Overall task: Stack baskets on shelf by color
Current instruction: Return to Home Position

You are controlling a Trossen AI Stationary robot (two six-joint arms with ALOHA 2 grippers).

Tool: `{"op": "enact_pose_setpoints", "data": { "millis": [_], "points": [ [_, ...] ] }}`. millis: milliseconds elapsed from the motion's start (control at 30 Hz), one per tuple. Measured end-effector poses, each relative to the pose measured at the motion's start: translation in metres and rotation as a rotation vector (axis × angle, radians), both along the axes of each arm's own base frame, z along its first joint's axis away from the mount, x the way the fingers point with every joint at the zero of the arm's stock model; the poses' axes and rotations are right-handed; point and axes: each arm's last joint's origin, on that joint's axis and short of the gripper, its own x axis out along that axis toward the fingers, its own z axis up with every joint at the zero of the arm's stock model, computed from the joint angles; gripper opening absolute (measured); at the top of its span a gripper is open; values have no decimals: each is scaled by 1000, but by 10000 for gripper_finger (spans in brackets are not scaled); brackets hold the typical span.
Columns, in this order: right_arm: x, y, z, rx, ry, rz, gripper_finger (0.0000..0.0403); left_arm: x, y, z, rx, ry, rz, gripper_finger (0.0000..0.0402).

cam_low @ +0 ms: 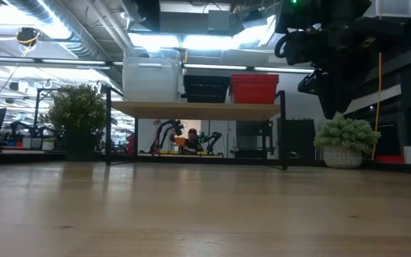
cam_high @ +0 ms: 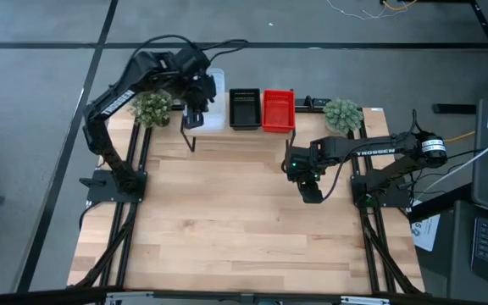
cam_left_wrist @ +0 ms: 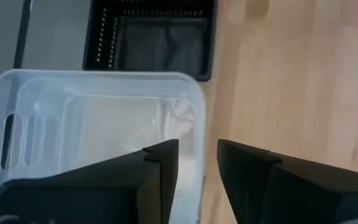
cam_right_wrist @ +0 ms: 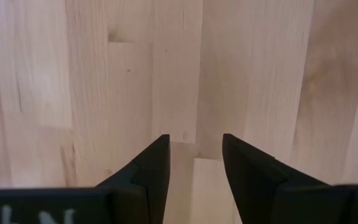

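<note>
Left jaws: I read the left gripper parted and empty, over the clear stack at the shelf left end.
Right jaws: right gripper parted, empty, above the table, right of centre.
Progress: black stack mid-shelf, red stack at the right end. I judge stacking done, homing left.

You have bright, even light from overhead: the ceiling lights blow out to white in the low view, and the tabletop carries a soft sheen. From above, the right arm throws only a faint shadow. Pale glare whitens the clear bin.
</note>
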Motion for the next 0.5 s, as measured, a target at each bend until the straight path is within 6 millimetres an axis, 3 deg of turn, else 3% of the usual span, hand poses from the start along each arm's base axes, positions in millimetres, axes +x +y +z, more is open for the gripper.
{"op": "enact_pose_setpoints", "data": {
  "millis": [133,267,367,500],
  "points": [
    [-2,0,0,6,24,-18,145,-9,-13,15,-26,-17,19,103],
    [-13,6,4,40,19,5,145,-20,-24,14,-108,-29,0,103],
    [-33,13,7,70,-57,-32,145,-46,-38,10,-207,-70,-53,99],
    [-69,24,4,81,-221,-131,145,-70,-52,-10,-231,-164,-14,98]
  ]
}}
